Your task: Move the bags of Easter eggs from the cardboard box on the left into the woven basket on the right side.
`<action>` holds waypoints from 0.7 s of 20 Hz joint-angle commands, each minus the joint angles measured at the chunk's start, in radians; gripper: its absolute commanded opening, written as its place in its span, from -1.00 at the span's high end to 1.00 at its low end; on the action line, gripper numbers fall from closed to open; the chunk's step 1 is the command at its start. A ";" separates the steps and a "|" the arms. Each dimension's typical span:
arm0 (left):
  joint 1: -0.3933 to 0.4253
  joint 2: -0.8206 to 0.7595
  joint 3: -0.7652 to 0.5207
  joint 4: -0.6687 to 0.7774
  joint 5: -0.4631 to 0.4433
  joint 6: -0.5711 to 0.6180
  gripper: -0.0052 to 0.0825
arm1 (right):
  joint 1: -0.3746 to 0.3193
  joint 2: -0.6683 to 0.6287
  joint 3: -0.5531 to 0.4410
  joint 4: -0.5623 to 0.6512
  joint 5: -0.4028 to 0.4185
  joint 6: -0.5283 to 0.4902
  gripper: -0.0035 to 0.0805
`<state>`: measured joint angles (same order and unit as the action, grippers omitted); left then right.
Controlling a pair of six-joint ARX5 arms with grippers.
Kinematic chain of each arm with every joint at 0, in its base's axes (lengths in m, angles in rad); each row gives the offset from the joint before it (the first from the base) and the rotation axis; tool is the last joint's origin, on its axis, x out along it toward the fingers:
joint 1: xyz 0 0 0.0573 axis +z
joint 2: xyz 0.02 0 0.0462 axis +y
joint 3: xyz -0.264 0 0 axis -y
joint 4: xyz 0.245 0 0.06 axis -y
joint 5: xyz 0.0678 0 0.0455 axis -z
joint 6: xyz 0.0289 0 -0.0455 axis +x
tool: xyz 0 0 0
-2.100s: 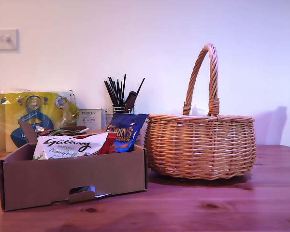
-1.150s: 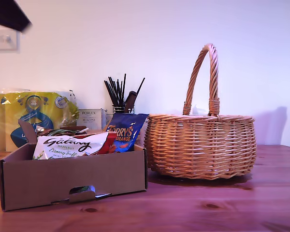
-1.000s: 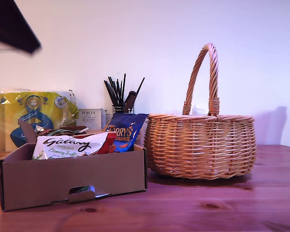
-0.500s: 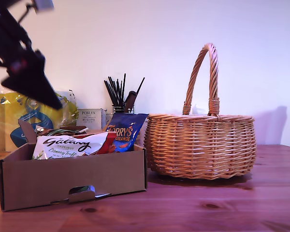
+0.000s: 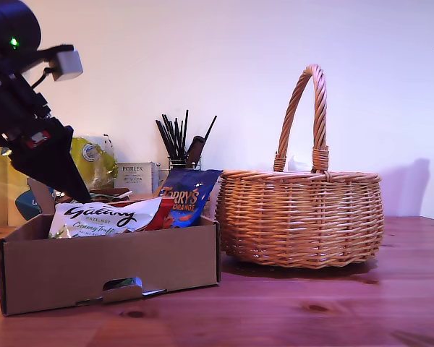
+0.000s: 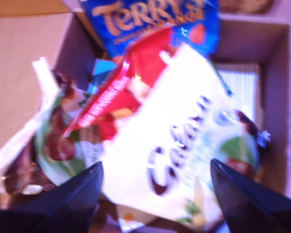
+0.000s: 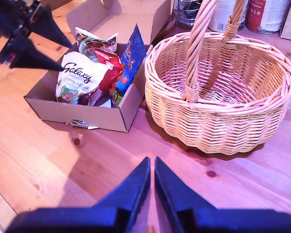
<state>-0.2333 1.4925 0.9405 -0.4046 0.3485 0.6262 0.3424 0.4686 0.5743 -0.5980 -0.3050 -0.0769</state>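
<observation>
One cardboard box (image 5: 108,271) holds four bags of Easter eggs (image 7: 82,77); one woven basket (image 5: 300,217) — my first gripper (image 6: 155,179) spread above the bags, my second gripper (image 7: 152,167) pressed together.

On the counter (image 5: 333,311), the cardboard box (image 5: 108,271) sits at the exterior view's left, touching or just beside the woven basket (image 5: 300,217) on its right. Bags of Easter eggs (image 5: 105,215) lie inside the box.
</observation>
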 commanded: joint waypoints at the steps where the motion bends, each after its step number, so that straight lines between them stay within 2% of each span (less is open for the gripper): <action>1: 0.010 0.025 -0.003 0.002 -0.007 -0.010 -0.58 | 0.005 -0.006 0.010 0.010 -0.009 -0.003 0.95; 3: 0.024 0.040 -0.003 0.000 -0.026 -0.018 -0.58 | 0.005 -0.006 0.010 0.010 -0.027 -0.003 0.95; 7: 0.029 0.040 -0.003 -0.013 -0.003 -0.047 -0.58 | 0.005 -0.006 0.010 0.010 -0.030 -0.003 0.95; 10: 0.029 0.062 -0.003 -0.043 0.066 -0.097 -0.58 | 0.005 -0.006 0.010 0.010 -0.030 -0.003 0.95; 14: 0.023 0.104 -0.003 -0.058 0.140 -0.102 -0.58 | 0.005 -0.006 0.010 0.010 -0.030 -0.003 0.95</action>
<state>-0.2031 1.5944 0.9405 -0.4694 0.4698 0.5259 0.3424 0.4686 0.5743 -0.5957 -0.3313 -0.0772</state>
